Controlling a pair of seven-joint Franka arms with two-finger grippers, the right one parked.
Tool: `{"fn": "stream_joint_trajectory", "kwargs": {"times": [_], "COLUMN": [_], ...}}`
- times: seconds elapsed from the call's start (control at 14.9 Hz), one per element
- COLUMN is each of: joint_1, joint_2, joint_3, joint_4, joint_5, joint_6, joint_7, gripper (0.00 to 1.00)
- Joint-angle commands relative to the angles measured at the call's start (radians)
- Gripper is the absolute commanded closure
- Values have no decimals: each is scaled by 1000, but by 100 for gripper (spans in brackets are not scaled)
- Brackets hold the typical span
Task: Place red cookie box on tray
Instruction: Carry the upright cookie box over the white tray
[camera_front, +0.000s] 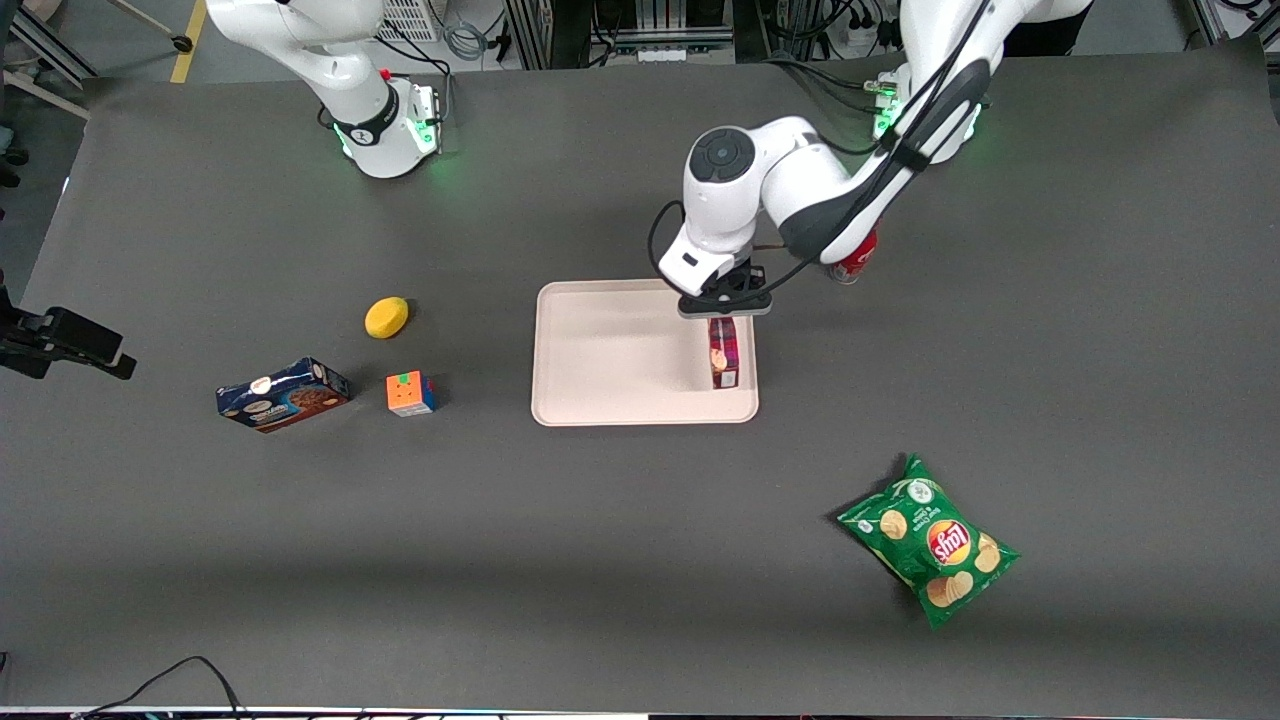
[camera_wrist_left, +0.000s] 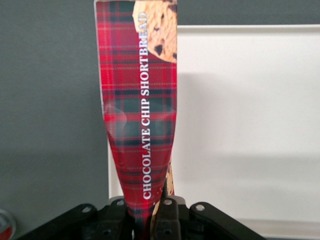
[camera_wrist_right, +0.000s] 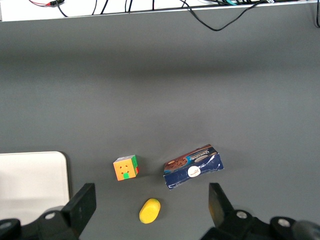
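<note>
The red cookie box (camera_front: 723, 356), a long slim tartan carton with cookie pictures, is held by one end in my left gripper (camera_front: 725, 312), which is shut on it. It hangs over the pale tray (camera_front: 620, 350), along the tray's edge toward the working arm's end. In the left wrist view the box (camera_wrist_left: 140, 100) runs away from the gripper (camera_wrist_left: 148, 220) along the rim of the tray (camera_wrist_left: 250, 125), partly over the dark table. Whether its lower end touches the tray I cannot tell.
A red can (camera_front: 856, 263) stands under the working arm beside the tray. A green chips bag (camera_front: 930, 540) lies nearer the front camera. A lemon (camera_front: 386, 317), a colour cube (camera_front: 411, 393) and a blue cookie box (camera_front: 283, 394) lie toward the parked arm's end.
</note>
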Motion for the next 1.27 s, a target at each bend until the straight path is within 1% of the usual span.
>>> {"fn": "stream_joint_trajectory", "kwargs": {"times": [0.0, 0.27, 0.4, 0.6, 0.8, 0.94, 1.07, 1.14, 1.21], "joint_1": [-12, -12, -12, -12, -10, -12, -12, -12, -10], "joint_2": [70, 114, 121, 128, 153, 163, 182, 182, 182], "joint_3": [0, 5, 7, 10, 17, 54, 60, 60, 60], "joint_4": [17, 17, 17, 19, 32, 32, 34, 34, 34], "joint_5": [90, 93, 107, 108, 146, 163, 186, 193, 193], "joint_6": [35, 35, 37, 57, 79, 132, 144, 143, 143], "joint_7": [-71, -69, -71, -71, -71, -71, -71, -71, -74], "gripper": [94, 94, 94, 94, 94, 93, 93, 89, 81]}}
